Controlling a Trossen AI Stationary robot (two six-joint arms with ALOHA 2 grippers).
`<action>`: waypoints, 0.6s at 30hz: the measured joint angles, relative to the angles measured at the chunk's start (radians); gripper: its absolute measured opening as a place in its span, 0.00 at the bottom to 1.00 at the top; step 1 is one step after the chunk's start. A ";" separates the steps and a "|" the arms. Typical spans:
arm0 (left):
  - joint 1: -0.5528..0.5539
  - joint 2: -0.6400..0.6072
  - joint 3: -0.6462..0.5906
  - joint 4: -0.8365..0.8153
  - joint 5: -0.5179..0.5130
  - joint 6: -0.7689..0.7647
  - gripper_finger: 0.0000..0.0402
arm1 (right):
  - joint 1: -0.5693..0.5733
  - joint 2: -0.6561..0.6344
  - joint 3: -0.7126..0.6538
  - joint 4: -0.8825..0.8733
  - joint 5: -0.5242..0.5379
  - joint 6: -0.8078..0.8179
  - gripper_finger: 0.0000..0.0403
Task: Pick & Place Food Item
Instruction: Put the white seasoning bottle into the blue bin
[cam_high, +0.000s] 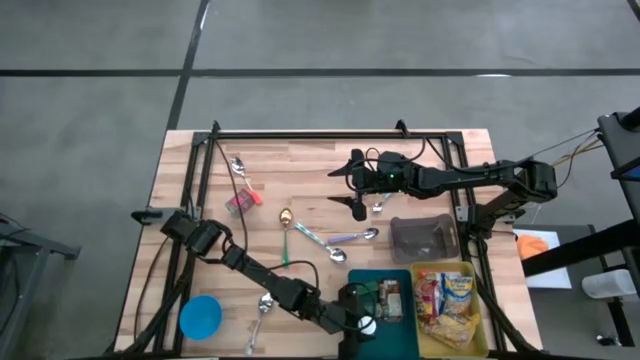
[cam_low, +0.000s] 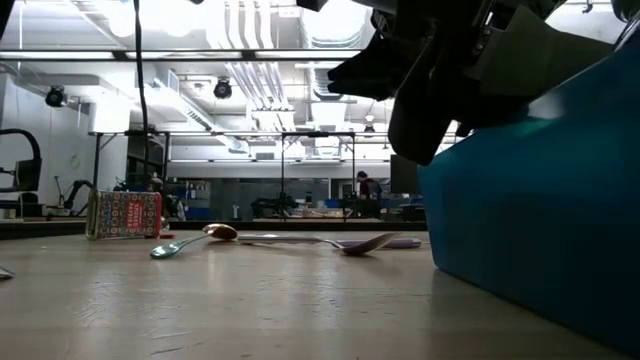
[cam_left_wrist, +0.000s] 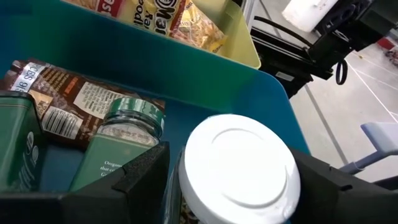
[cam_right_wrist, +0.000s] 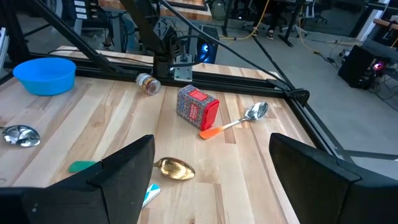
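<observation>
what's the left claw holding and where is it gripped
The left claw brackets a white-lidded jar just below the lid, over the teal bin; whether it grips cannot be told.

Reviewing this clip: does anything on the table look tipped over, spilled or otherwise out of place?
Nothing is spilled or damaged. One oddity: a small jar lies on its side against the table's frame rail, apart from the bins. The red box sits askew among scattered spoons. The left hand brackets a white-lidded jar inside the teal bin.
</observation>
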 joint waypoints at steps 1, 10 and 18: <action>0.000 0.000 0.003 -0.001 0.000 0.000 0.68 | 0.000 0.000 0.000 0.000 0.000 0.000 0.78; 0.000 0.000 0.031 -0.016 -0.001 0.017 0.68 | 0.000 0.000 0.000 0.000 0.000 0.000 0.78; 0.000 -0.002 0.059 -0.045 -0.003 0.046 0.68 | 0.000 0.000 0.000 0.000 0.000 0.000 0.78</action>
